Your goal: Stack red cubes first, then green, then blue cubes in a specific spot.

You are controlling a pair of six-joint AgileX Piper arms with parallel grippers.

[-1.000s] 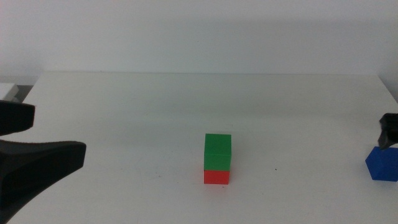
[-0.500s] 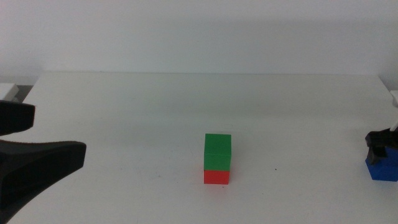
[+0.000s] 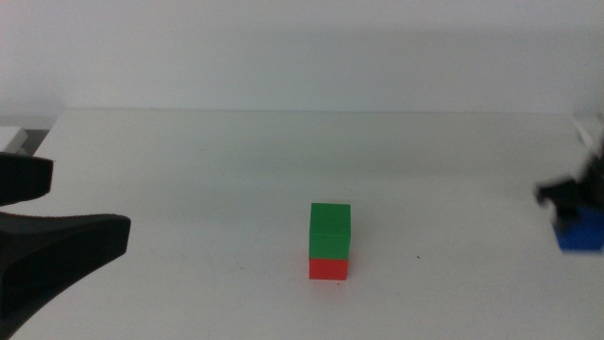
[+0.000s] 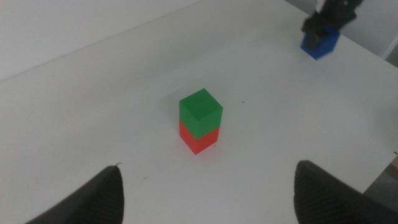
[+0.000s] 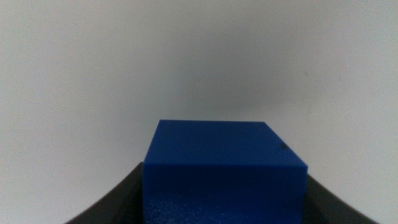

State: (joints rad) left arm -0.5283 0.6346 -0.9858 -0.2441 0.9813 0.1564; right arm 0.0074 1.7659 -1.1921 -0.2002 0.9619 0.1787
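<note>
green (image 3: 330,229) already sits on red (image 3: 328,268) at lower centre of the desk (image 3: 208,179), so the right end effector (image 3: 570,196) pinches the blue cube (image 3: 579,235) at the right edge (left end effector (image 4: 205,193) waits spread, lower left).

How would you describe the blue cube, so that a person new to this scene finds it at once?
Start from the white table and follow it to its right edge, far from the green-on-red stack. There the small solid deep-blue cube sits alone between the right gripper's dark jaws, the only blue thing.
</note>
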